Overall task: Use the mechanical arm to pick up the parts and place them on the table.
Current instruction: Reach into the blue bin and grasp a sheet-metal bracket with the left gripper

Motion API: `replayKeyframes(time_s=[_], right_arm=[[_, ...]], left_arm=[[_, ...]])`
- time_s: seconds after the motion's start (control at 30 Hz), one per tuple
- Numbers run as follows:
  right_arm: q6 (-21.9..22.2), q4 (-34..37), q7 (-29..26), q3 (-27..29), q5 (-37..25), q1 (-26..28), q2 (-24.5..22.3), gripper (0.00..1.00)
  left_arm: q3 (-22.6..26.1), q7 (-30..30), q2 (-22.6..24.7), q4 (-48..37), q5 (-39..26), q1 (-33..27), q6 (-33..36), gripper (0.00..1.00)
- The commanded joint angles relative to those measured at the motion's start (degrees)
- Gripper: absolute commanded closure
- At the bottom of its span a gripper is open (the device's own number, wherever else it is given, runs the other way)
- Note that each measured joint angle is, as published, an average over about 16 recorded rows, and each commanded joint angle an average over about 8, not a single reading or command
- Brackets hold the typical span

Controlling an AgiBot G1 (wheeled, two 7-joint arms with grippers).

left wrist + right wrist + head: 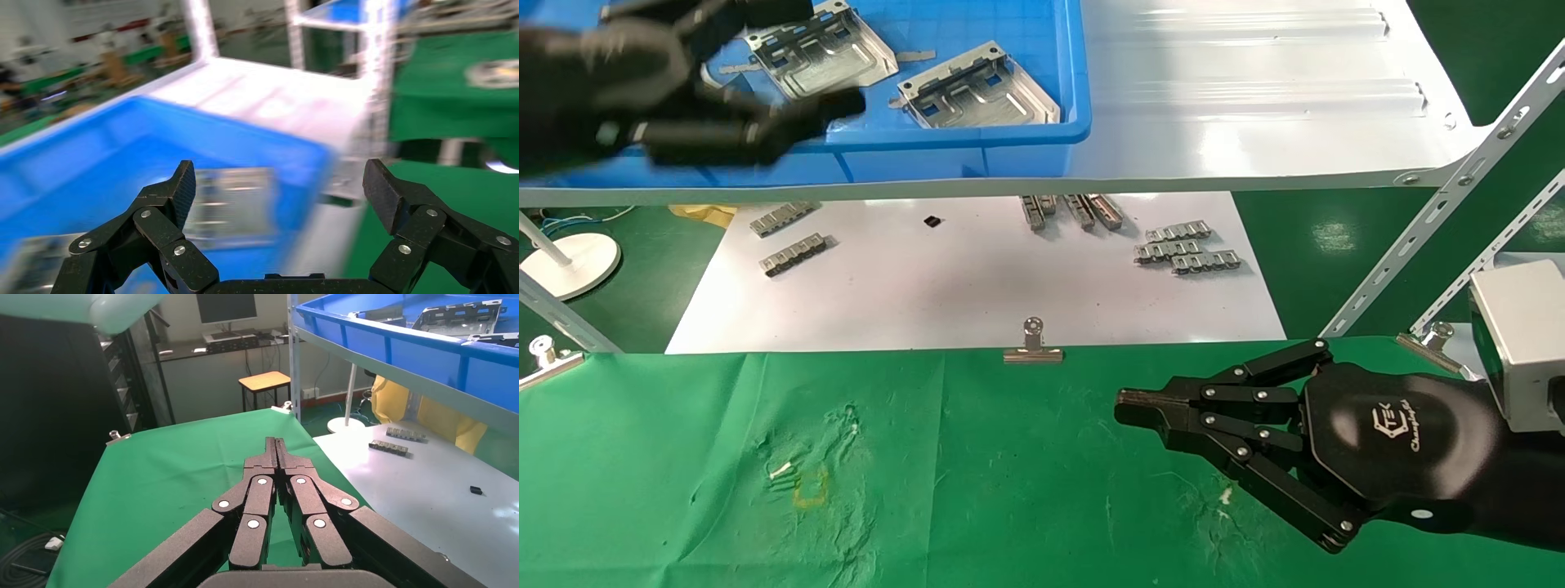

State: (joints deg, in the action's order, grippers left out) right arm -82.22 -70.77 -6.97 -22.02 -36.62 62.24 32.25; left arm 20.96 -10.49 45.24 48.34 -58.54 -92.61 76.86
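Observation:
Three silver sheet-metal parts lie in a blue bin [977, 151] on the white shelf, including one [823, 51] at the back and one [978, 88] near the bin's front right corner. My left gripper [789, 122] hovers blurred over the bin's left front, open and empty. In the left wrist view its fingers [182, 190] are spread wide, with a blurred part [231, 202] in the blue bin [92, 159] beyond them. My right gripper [1128, 402] is shut and empty, well above the green cloth table [928, 474] at the right. In its wrist view the gripper [275, 444] has its jaws pressed together.
The glossy white shelf [1254, 106] with slotted metal struts [1442, 204] overhangs a white sheet [977, 278] holding several small toothed strips [1185, 249]. Binder clips [1032, 347] hold the green cloth's far edge. A white lamp base [568, 261] stands at the left.

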Motion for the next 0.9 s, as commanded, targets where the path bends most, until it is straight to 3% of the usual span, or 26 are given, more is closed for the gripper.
replayKeyframes(time_s=[0.03,0.33,0.4,0.6,0.67,0.9], right_arm=[[0.0,0.0,0.0,0.0,0.0,0.0,0.0,1.0],[0.0,0.0,0.0,0.0,0.0,0.0,0.0,0.99],[0.0,0.0,0.0,0.0,0.0,0.0,0.0,0.82],[0.0,0.0,0.0,0.0,0.0,0.0,0.0,0.08],[0.0,0.0,0.0,0.0,0.0,0.0,0.0,0.0],[0.0,0.0,0.0,0.0,0.0,0.0,0.0,0.0]], left_arm=[[1.65,0.4,2.47,-5.36,-3.9,-5.26,-1.42,0.0],[6.69,6.08,14.11,-29.16,-15.65,-19.31,-15.94,0.01],[7.43,6.8,16.16,-32.86,-17.34,-21.02,-19.79,0.2],[9.59,7.98,19.97,-40.1,-21.19,-24.43,-26.03,0.94],[10.21,8.08,20.58,-41.65,-22.12,-25.21,-26.42,1.0],[11.57,7.69,21.37,-45.15,-24.07,-26.97,-25.75,1.0]])
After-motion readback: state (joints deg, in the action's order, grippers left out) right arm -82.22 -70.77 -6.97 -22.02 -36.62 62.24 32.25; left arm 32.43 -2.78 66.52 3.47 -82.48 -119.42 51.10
